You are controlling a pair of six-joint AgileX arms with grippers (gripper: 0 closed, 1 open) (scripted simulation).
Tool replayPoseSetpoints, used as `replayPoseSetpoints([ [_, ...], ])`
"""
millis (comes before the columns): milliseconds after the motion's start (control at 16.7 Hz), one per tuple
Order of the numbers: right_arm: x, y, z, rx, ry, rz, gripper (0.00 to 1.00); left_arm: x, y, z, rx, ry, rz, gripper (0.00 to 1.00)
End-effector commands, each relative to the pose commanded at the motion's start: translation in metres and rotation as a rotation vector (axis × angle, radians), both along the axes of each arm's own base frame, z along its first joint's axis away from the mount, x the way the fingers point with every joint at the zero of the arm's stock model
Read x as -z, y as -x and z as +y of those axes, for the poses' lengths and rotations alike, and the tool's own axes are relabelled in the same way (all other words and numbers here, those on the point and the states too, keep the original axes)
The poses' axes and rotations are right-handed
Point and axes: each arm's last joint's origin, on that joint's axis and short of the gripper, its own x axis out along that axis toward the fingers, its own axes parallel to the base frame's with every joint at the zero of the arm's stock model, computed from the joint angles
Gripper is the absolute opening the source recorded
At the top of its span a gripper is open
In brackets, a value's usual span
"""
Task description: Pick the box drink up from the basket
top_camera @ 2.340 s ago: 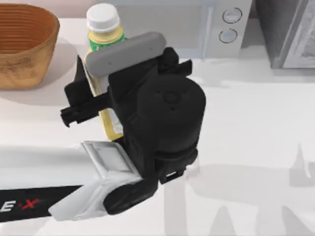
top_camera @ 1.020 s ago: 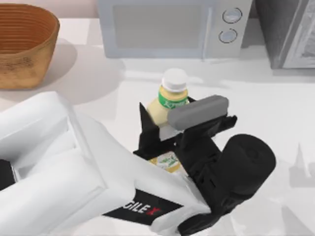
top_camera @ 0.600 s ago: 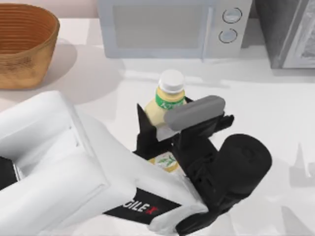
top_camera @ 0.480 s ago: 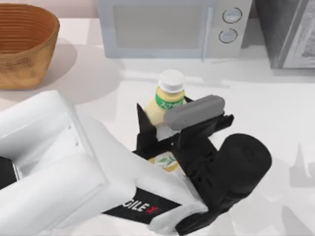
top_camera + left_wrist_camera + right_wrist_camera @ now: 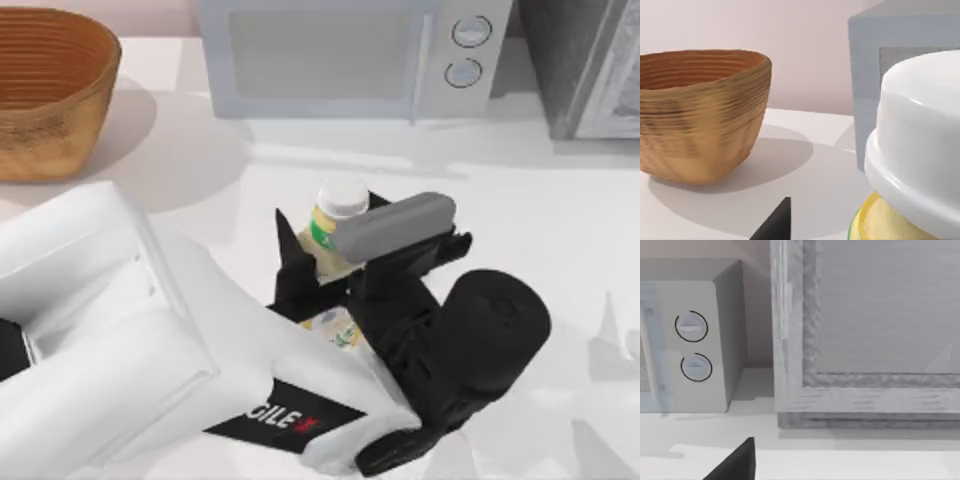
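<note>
A white worktop (image 5: 560,230) carries a grey microwave (image 5: 340,55) at the back and the basket (image 5: 45,85) at the top view's far left. The left tool (image 5: 335,265) sits mid-worktop, well apart from the basket, its fingers closed on the box drink (image 5: 333,215), which stands upright, cap up. The right tool (image 5: 732,462) is parked; whether it is open I cannot tell. The drink could tip if the fingers loosen unevenly.

light: bright, even, soft
shadows: faint grey on table (image 5: 560,220), beside basket (image 5: 50,85)
focus: cap blurred close, left wrist
</note>
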Motion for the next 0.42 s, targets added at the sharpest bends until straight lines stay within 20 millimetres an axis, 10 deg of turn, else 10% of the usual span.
replayPoseSetpoints([
  [420,0.0,0.0,0.0,0.0,0.0,0.0,1.0,0.0,0.0,0.0,0.0,0.0,0.0,1.0],
])
